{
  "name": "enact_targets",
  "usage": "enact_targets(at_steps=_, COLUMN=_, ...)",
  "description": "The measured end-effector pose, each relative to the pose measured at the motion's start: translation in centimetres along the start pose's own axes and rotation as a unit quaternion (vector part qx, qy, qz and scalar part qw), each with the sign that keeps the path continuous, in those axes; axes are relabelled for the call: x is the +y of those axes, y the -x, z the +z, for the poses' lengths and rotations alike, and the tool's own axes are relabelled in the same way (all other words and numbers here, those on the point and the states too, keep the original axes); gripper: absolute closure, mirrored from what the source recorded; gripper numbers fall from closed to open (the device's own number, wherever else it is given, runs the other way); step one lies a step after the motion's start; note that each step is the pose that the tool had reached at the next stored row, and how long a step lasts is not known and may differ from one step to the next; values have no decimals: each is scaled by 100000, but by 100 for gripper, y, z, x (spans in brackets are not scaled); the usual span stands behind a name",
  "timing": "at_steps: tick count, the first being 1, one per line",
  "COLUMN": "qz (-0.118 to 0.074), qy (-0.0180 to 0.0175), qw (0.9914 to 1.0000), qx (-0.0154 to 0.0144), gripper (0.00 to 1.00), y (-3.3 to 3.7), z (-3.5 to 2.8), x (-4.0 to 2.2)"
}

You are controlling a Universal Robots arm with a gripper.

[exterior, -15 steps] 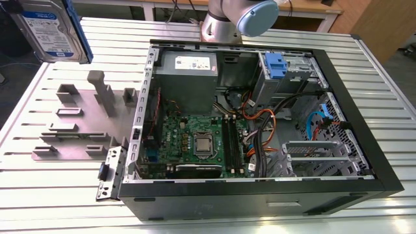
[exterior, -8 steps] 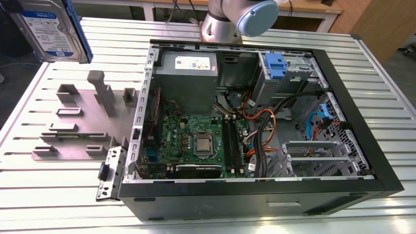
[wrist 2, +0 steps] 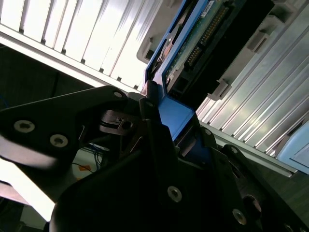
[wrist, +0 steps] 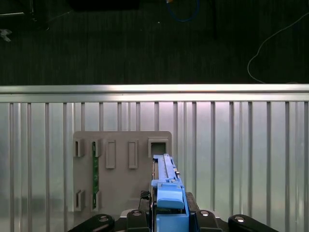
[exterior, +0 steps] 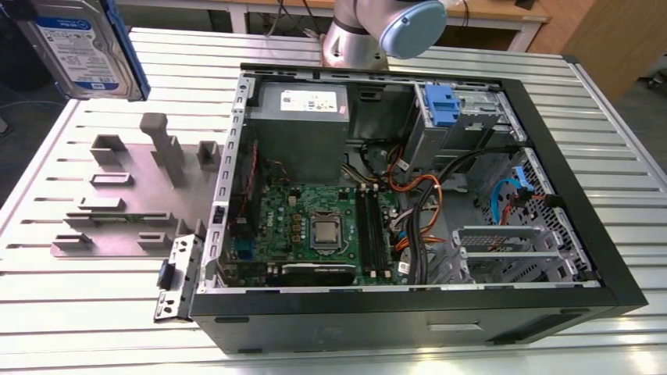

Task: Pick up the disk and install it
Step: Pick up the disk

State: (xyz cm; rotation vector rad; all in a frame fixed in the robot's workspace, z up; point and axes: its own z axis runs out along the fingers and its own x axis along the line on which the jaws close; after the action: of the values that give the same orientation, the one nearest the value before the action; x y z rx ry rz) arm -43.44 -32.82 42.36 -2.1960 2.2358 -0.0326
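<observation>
Up at the exterior view's left, near the top edge, the disk [exterior: 78, 48] hangs in the air above the slatted metal table [exterior: 94, 320]. It stands on edge, label face to the camera, blue rails along its sides. It is well apart from the open computer case [exterior: 417, 322].

In the second wrist view the gripper [wrist 2: 161, 123] is closed on the disk [wrist 2: 203, 34]. Black fingers [wrist 2: 153, 145] squeeze the blue end tab from both sides, and the drive body and its connector edge stick out beyond them. In the first wrist view the disk [wrist: 166, 191] shows edge-on, with its blue rail running away from the gripper [wrist: 169, 221]. Its far end points down toward the grey fixture plate [wrist: 120, 186] on the table [wrist: 241, 159]. The disk is clear of the plate and not seated in any slot. A thin green strip [wrist: 95, 174] stands in one of the plate's slots.

The grey fixture plate [exterior: 125, 205] lies just beside the case on the exterior view's left. Inside the case, the grey power supply box [exterior: 302, 129] sits at the far side. The green motherboard [exterior: 302, 226] lies below it, and a blue bracket [exterior: 440, 105] is on the metal drive bay toward the exterior view's right. Orange and black cables [exterior: 417, 195] run between board and bay. The arm's base joint [exterior: 380, 31] rises behind the case.
</observation>
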Motion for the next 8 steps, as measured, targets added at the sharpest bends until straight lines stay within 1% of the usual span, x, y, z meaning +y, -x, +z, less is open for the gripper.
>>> enact_targets(at_steps=3, qz=5, qy=6, qw=100000, qx=-7, gripper=64, y=0, z=-8, x=1)
enact_targets(at_steps=8, qz=4, qy=2, qw=100000, qx=-46, gripper=64, y=-1, z=-43, x=0)
